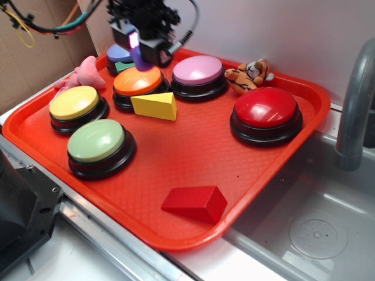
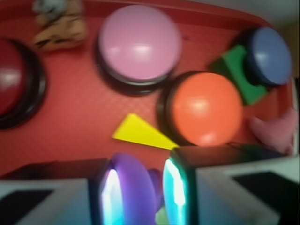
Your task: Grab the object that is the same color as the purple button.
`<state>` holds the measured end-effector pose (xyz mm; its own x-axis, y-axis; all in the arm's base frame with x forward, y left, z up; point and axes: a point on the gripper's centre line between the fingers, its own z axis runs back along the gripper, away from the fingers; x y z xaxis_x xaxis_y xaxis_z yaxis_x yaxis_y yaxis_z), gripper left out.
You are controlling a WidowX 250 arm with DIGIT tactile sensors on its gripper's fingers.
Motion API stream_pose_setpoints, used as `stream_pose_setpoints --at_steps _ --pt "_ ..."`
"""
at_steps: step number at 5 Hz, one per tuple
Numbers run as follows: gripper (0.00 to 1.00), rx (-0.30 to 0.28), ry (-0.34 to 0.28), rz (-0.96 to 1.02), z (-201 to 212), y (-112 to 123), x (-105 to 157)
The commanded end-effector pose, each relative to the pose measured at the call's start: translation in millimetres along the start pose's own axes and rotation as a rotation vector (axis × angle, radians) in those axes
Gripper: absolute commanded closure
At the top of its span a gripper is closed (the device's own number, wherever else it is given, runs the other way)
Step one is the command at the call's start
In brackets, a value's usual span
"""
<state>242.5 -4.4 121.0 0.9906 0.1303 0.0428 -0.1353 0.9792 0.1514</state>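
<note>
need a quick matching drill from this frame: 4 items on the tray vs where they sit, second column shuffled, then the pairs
1. red wedge
2. yellow wedge
3. tiger toy
4. purple toy

a. held in the gripper above the orange button
b. far edge of the tray, right of the pink button
c. near edge of the tray, alone
d. against the orange button's front

Pairs: 1-c, 2-d, 3-b, 4-a

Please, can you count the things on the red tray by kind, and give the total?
Buttons: 6
Blocks: 3
Plush toys: 2
Purple toy, held in the end effector above the tray: 1
Total: 12
</note>
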Motion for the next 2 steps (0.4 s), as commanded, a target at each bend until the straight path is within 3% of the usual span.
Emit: stream_pose_setpoints --at_steps 1,2 --pt "1.00 0.019 -0.023 0.147 36.3 41.0 -9.2" --pt "1.00 0.018 -0.001 0.123 40.7 39.8 -13.7"
